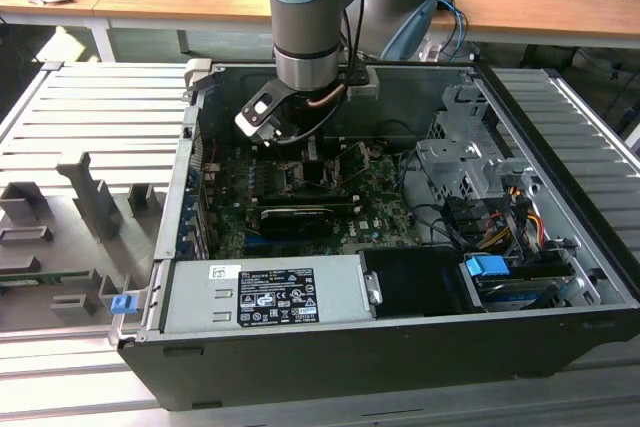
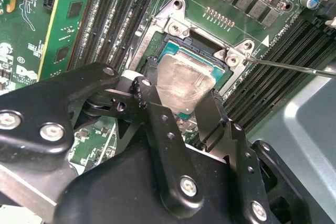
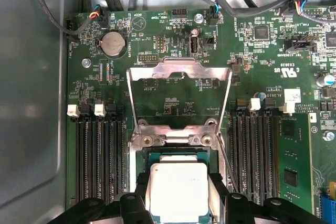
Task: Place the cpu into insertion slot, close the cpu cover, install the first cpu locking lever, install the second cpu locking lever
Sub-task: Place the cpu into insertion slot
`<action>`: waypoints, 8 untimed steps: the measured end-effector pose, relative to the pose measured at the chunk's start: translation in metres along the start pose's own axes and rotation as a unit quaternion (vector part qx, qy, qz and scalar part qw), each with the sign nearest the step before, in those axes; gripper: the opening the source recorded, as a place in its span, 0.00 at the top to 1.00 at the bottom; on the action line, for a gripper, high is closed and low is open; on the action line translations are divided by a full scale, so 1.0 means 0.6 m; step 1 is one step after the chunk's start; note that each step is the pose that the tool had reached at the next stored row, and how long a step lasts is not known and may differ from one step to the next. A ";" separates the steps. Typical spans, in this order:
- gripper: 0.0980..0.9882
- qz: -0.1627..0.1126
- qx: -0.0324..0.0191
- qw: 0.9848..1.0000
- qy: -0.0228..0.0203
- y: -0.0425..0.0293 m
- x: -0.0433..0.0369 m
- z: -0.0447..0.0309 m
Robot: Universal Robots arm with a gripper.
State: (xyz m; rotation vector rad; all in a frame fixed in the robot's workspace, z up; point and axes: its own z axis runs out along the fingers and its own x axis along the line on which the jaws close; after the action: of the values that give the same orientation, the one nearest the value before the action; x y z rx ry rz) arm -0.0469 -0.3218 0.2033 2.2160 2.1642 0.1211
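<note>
gripper fingers open around two opposite edges of the cpu. chip lies squarely over the insertion slot; seated or just above it, cannot tell. judged light, stiff and slick-faced, with likely delicate contacts beneath, so edge hold only, kept level. beyond, the cpu cover stands swung open over the green motherboard.
</note>
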 end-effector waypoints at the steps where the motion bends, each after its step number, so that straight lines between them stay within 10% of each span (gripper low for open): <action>1: 0.52 0.000 0.000 1.000 0.000 0.001 0.000 0.000; 8: 0.43 0.000 0.000 1.000 0.000 0.001 0.000 0.001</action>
State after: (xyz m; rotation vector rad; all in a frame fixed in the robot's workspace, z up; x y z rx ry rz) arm -0.0462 -0.3218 0.2029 2.2159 2.1642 0.1211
